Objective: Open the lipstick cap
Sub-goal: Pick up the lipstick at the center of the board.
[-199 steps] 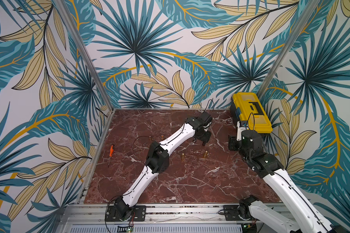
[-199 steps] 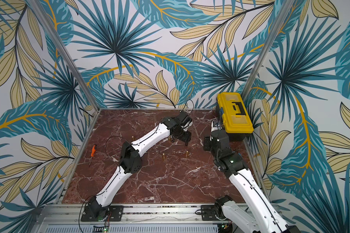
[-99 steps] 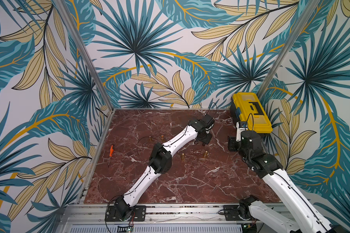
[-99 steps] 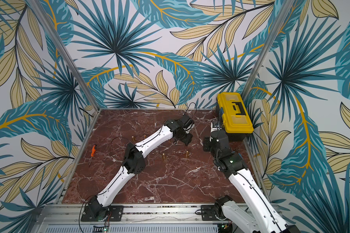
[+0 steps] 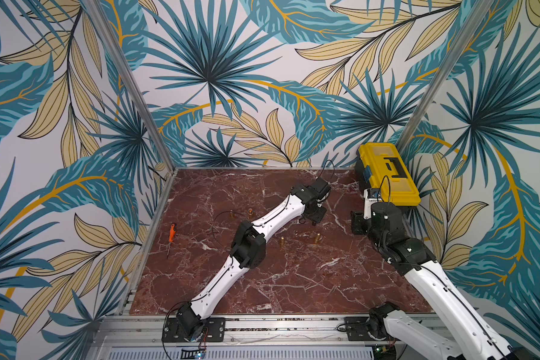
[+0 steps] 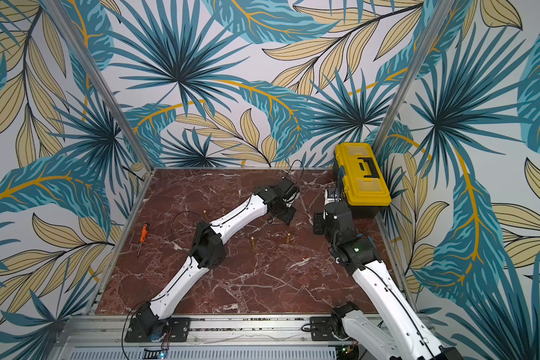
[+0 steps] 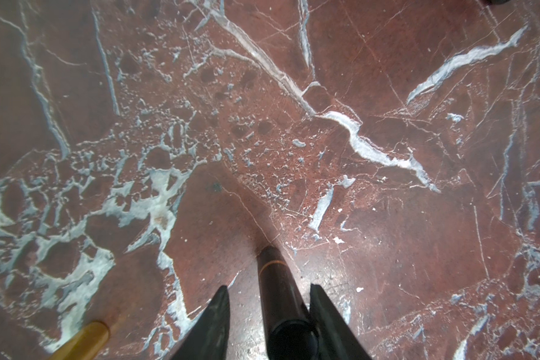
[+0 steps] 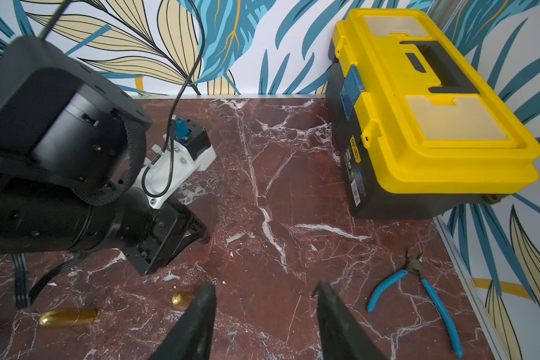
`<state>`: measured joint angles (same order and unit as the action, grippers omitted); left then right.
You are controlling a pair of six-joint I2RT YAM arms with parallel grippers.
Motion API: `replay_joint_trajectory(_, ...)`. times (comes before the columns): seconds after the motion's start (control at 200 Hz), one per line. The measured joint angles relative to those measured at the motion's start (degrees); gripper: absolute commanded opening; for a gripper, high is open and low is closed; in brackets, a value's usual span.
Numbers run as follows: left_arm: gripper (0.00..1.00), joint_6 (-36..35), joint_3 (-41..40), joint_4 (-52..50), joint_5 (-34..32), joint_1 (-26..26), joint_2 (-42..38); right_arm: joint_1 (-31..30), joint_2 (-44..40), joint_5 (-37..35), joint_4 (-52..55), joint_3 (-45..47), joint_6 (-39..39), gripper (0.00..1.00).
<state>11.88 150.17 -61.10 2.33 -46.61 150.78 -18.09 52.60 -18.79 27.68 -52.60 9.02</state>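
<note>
Left gripper [image 7: 268,286]: jaws apart around the black lipstick tube with a gold band [image 7: 279,302], one side touching. Right gripper [image 8: 265,284]: jaws apart, empty, above the red marble tabletop [image 8: 293,174].

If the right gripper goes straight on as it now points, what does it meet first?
Probably the marble table, at a spot between the left gripper and the yellow toolbox; depth is unclear.

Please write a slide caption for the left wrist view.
Left gripper straddles the black lipstick standing on the red marble table, jaws not yet closed.
</note>
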Motion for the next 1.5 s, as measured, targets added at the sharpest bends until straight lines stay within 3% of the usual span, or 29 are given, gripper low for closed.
replay_joint_trajectory(0.436,0.27,-0.72,0.0,0.04,-0.44,-0.31,0.13,0.0,0.02,0.24,-0.37,0.35,0.02,0.54)
replay_joint_trajectory(0.901,0.23,-0.9,-1.51,0.07,0.7,-0.31,-1.01,0.02,0.02,4.72,-0.39,0.33,-0.04,0.54)
replay_joint_trajectory(1.272,0.22,1.88,-9.4,0.09,7.26,3.06,-17.94,0.02,0.24,10.88,-0.57,-1.05,-0.68,0.53)
replay_joint_trajectory(1.502,0.22,4.2,-13.44,0.61,14.58,6.54,-27.21,0.11,3.78,17.09,-1.2,-3.98,-2.19,0.54)
